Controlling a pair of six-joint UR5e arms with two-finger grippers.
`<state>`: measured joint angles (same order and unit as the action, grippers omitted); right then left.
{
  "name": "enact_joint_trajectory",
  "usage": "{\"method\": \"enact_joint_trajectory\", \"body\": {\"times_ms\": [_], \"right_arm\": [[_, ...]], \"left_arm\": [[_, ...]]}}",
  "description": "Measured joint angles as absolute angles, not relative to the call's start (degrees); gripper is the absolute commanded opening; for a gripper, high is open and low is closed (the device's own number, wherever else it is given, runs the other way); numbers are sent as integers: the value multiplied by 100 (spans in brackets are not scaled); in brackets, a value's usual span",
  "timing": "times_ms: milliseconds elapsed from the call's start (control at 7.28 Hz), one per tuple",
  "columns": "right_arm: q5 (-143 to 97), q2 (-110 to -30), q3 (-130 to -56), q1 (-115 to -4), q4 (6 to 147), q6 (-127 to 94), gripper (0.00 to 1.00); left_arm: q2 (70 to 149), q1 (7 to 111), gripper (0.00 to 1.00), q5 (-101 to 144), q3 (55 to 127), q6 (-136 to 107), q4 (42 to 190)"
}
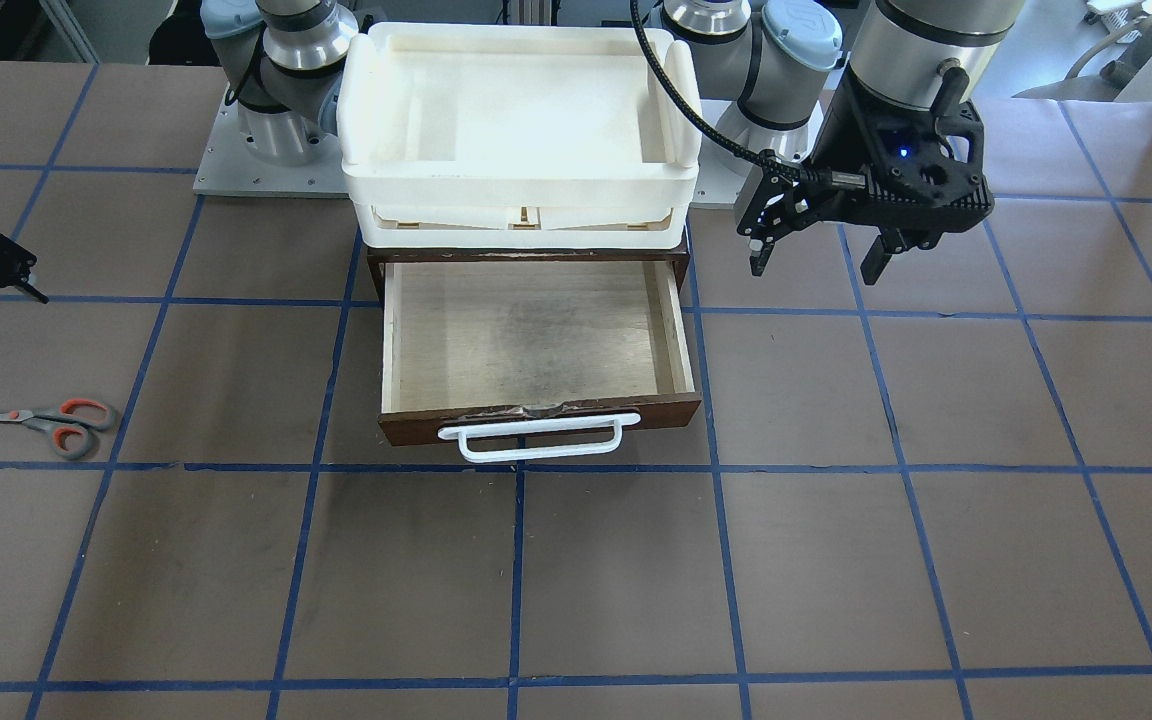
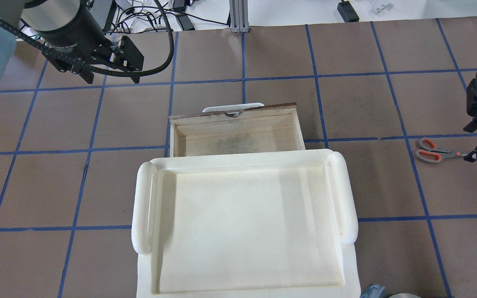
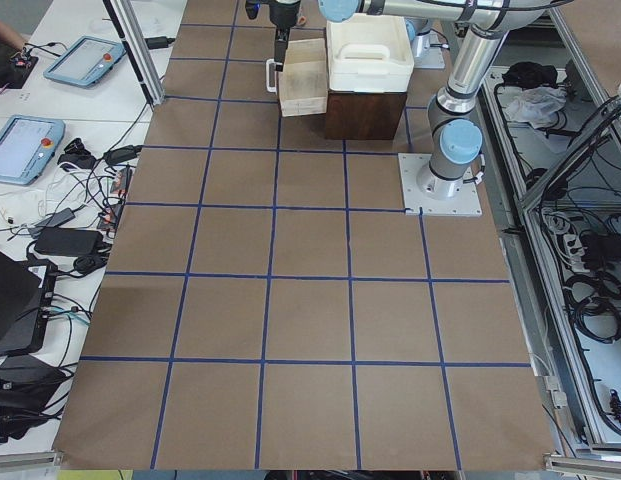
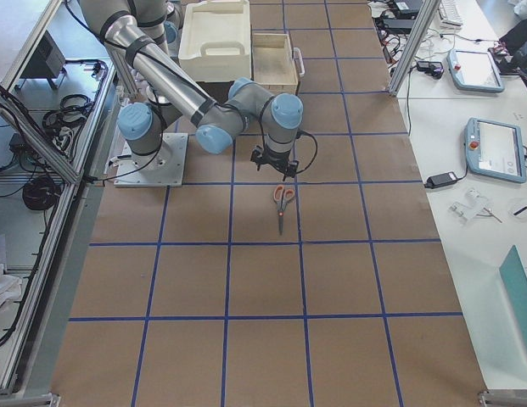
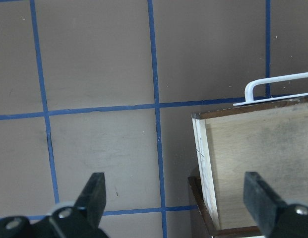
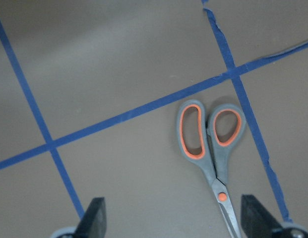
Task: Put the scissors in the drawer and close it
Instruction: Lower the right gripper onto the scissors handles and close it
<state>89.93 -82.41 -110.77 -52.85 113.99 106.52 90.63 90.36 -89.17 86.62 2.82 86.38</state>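
On the right half of the surface, well in from every edge, the scissors lie flat and closed, handles toward the drawer. The right gripper hangs over them with its jaws spread. In the wrist view the pivot and blades sit between the two fingers, but nothing is pinched. The drawer stands at the middle of the robot-side edge under a tray. It is pulled out toward the operators' edge, handle foremost, and its plywood floor is bare. The left gripper hovers beside the drawer's left front corner, jaws spread and empty. I judge the task to be at its start: the opening is ready, while grasping the scissors, carrying them over, dropping them inside and pushing the front shut are all not yet done.
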Motion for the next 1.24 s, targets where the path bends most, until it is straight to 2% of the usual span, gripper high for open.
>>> {"method": "enact_joint_trajectory", "body": {"times_ms": [412,825,1237], "right_arm": [[8892,-7833,-11810,-4827,13066,11888,95],[8761,-7546,-11928,-4759,13602,12891,94],[8669,-7251,-11931,-4760,14045,12985,91]], "left_arm": [[9064,9039,100,-8916,8664,278,8631],[9067,9052,100,-8921,8667,257,8633],[9041,9069,100,-8919,8681,250,8621]]}}
